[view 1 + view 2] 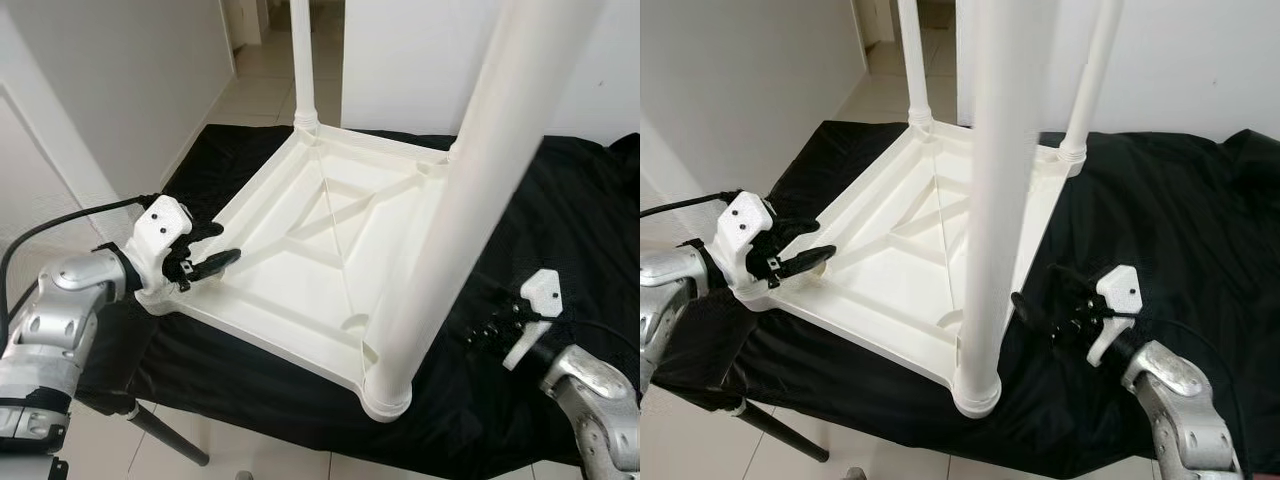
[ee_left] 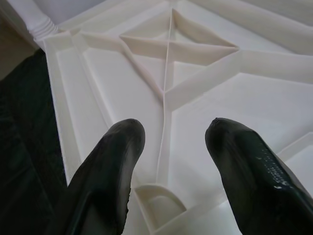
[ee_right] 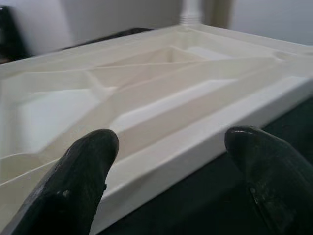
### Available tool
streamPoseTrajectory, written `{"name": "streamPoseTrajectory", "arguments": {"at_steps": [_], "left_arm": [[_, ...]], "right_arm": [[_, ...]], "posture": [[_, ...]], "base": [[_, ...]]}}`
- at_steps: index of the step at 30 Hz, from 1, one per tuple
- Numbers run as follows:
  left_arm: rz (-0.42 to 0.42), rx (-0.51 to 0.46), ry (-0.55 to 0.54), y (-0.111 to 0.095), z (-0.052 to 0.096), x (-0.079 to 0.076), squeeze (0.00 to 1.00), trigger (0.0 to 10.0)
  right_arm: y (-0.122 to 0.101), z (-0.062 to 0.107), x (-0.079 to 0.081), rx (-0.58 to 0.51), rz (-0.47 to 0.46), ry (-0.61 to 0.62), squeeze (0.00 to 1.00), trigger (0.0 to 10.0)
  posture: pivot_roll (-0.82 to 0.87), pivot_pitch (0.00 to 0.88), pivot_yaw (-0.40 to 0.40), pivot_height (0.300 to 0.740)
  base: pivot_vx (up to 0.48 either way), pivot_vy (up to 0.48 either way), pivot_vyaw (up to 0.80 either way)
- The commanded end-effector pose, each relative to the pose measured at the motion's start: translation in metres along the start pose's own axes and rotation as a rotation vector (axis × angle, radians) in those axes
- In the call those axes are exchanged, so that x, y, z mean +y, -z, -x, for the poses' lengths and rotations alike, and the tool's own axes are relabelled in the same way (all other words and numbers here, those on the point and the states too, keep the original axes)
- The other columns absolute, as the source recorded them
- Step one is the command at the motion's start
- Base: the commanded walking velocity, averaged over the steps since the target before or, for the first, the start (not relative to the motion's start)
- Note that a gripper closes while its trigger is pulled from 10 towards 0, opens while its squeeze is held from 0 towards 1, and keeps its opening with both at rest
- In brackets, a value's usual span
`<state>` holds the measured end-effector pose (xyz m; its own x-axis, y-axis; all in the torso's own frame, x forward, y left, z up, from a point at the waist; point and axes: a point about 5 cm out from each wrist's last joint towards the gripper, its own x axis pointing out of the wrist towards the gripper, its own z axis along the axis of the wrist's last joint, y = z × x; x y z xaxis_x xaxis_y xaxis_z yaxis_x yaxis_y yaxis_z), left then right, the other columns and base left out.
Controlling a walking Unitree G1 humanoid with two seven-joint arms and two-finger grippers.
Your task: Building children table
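I see the white plastic children's table (image 1: 320, 250) lying upside down on the black cloth (image 1: 560, 230), four legs up. My left gripper (image 1: 205, 262) hovers released over its near-left corner; my right gripper (image 1: 1040, 310) moves released beside the table's right edge.

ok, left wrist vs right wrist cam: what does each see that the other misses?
Left wrist cam: the small ribbed pocket by the corner between the open left gripper fingers, and the diagonal ribs meeting at the centre from close above.

Right wrist cam: the tabletop's outer edge from the side, with black cloth below it, and the base of a fitted leg at the far corner. The right gripper is open, off the edge.

Shared: the ribbed underside of the upside-down white tabletop.
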<state>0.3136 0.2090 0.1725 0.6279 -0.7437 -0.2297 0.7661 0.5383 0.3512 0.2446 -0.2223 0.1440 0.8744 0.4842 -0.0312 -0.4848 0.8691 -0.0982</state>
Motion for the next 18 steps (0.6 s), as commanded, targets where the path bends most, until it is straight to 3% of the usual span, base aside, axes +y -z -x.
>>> {"name": "streamPoseTrajectory", "arguments": {"at_steps": [1, 2, 3, 4, 9, 10, 12, 18], "left_arm": [[-0.011, 0.017, 0.062, 0.003, -0.002, -0.005, 0.00, 10.0], [-0.006, 0.024, 0.069, 0.005, -0.003, -0.007, 0.00, 10.0], [-0.006, 0.024, 0.069, 0.005, -0.003, -0.007, 0.00, 10.0], [0.004, 0.027, 0.080, 0.007, -0.005, -0.009, 0.00, 10.0], [0.022, 0.024, 0.105, 0.010, -0.008, -0.014, 0.00, 10.0], [0.029, 0.021, 0.128, 0.010, -0.010, -0.018, 1.00, 10.0], [0.044, 0.022, 0.182, 0.013, -0.012, -0.024, 1.00, 10.0], [0.039, 0.025, 0.227, 0.015, -0.013, -0.029, 1.00, 10.0]], "right_arm": [[0.002, 0.001, -0.003, 0.009, 0.011, 0.032, 0.00, 10.0], [0.005, -0.005, -0.008, 0.023, 0.008, 0.115, 0.00, 10.0], [0.005, -0.005, -0.008, 0.023, 0.008, 0.115, 0.00, 10.0], [0.010, -0.012, -0.012, 0.031, -0.018, 0.241, 0.00, 10.0], [0.015, -0.025, -0.004, 0.012, -0.072, 0.386, 0.00, 10.0], [0.016, -0.030, 0.003, -0.010, -0.098, 0.430, 0.00, 10.0], [0.017, -0.034, 0.016, -0.055, -0.117, 0.483, 0.00, 10.0], [0.021, -0.035, 0.017, -0.052, -0.125, 0.519, 0.00, 10.0]], "posture": [[-0.03, 0.000, 0.037, 0.740], [-0.03, 0.000, 0.027, 0.740], [-0.03, 0.000, 0.027, 0.740], [-0.03, 0.000, 0.019, 0.740], [-0.03, 0.000, 0.009, 0.740], [-0.03, 0.000, 0.005, 0.740], [-0.03, 0.000, 0.004, 0.740], [-0.03, 0.000, 0.004, 0.740]], "base": [[0.000, 0.000, 0.00], [0.000, 0.000, 0.00], [0.000, 0.000, 0.00], [0.000, 0.000, 0.00], [0.000, 0.000, 0.00], [0.000, 0.000, 0.00], [0.000, 0.000, 0.00], [0.000, 0.000, 0.00]]}}
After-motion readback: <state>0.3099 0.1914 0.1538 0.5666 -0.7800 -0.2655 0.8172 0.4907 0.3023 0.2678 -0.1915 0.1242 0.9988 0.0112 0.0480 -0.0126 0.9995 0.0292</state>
